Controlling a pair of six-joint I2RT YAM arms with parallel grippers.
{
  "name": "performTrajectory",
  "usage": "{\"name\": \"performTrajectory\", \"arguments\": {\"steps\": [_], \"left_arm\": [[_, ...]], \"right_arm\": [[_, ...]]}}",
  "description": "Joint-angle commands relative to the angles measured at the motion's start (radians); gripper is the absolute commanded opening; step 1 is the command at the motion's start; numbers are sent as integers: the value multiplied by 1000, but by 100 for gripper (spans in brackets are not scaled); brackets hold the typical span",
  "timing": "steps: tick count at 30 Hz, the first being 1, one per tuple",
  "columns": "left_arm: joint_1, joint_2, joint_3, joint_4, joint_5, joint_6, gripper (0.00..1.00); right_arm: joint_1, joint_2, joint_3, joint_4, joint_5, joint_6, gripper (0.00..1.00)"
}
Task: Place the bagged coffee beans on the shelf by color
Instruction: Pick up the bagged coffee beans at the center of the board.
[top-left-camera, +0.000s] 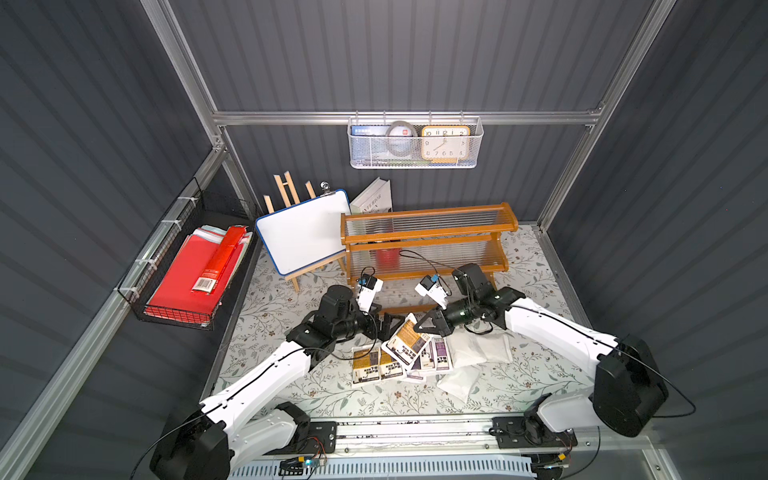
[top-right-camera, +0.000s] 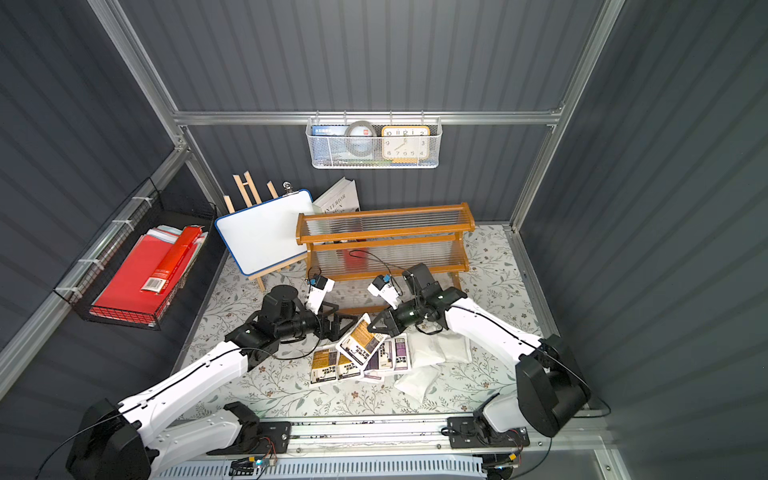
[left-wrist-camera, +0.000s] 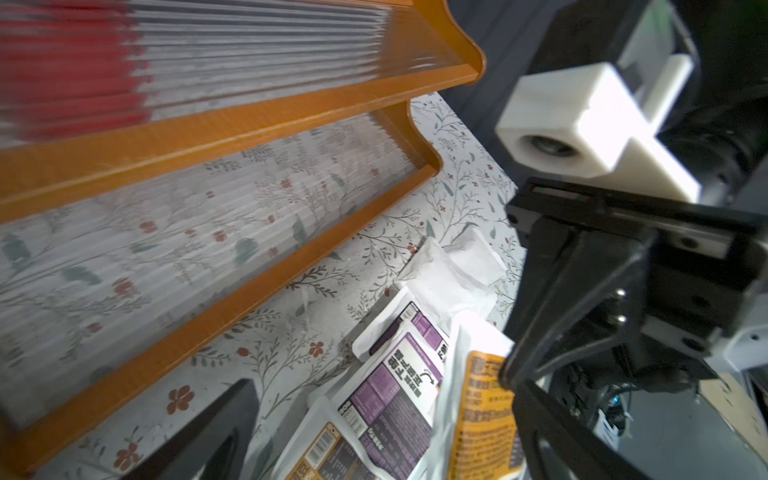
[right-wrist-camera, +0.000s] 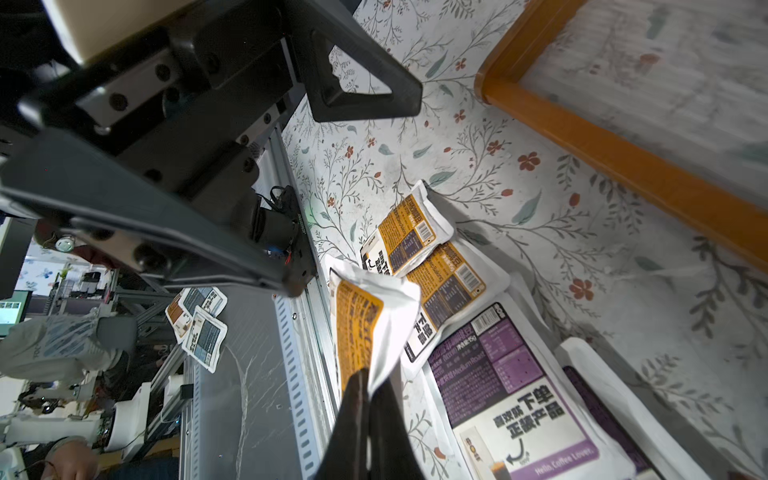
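Holding 1 orange-label coffee pouch (top-left-camera: 406, 340) above the tabletop pile (top-left-camera: 374, 366) before the shelf (top-left-camera: 428, 240), right gripper (top-left-camera: 417, 328) jaws clamped on its edge, left gripper (top-left-camera: 386, 318) jaws wide open alongside; next, likely a carry to 1 tier.

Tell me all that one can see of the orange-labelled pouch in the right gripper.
The orange-labelled pouch is a small white pillow pouch, glossy like plastic film, with an orange-brown block of black text on its front. The right gripper is shut on one edge, so it hangs tilted over the other pouches.
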Motion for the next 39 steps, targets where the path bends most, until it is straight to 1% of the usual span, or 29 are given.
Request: {"name": "performTrajectory", "arguments": {"steps": [1,5,11,13,15,18,20,21,23,24,25,26,28,30,31,33,35,36,37,39], "left_arm": [[5,23,-24,47,184,40,98],[5,60,-23,54,213,55,97],[6,53,-32,68,199,56,83],[6,54,-32,62,201,65,73],[6,50,-32,61,205,68,55],[5,37,-32,59,207,70,31],[6,30,-29,55,207,73,17],[6,28,-26,52,205,71,11],[6,28,-26,50,203,67,4],[6,30,-26,51,205,64,1],[6,33,-25,54,203,59,0],[6,35,-21,57,190,53,0],[6,41,-16,71,135,20,0],[6,36,-12,108,58,-42,0],[6,28,-10,132,19,-80,0],[6,3,1,186,-34,-146,0],[5,-21,29,200,-69,-173,0],[5,-34,43,197,-88,-180,0],[5,-48,54,196,-88,-181,0],[6,-60,80,170,-45,-175,0]], "right_arm": [[0,18,33,-43,-21,-34,0],[-1,21,78,-20,16,-19,0],[0,43,143,-30,46,-28,0],[-1,53,161,-45,60,-37,0],[0,68,187,-67,65,-49,0],[0,84,216,-103,88,-73,0],[-1,78,214,-104,112,-76,0],[0,73,211,-101,128,-73,0],[0,64,207,-102,152,-71,0],[0,57,206,-102,162,-68,3],[0,50,202,-98,174,-61,11],[0,38,199,-82,200,-40,22],[0,8,175,-17,277,34,39],[-1,-45,120,92,380,148,58],[0,-76,86,155,415,205,64],[3,-149,-8,316,497,369,67],[25,-217,-104,454,583,523,67],[52,-257,-145,515,642,576,67],[76,-279,-166,547,673,592,67],[149,-295,-157,525,782,578,67]]}}
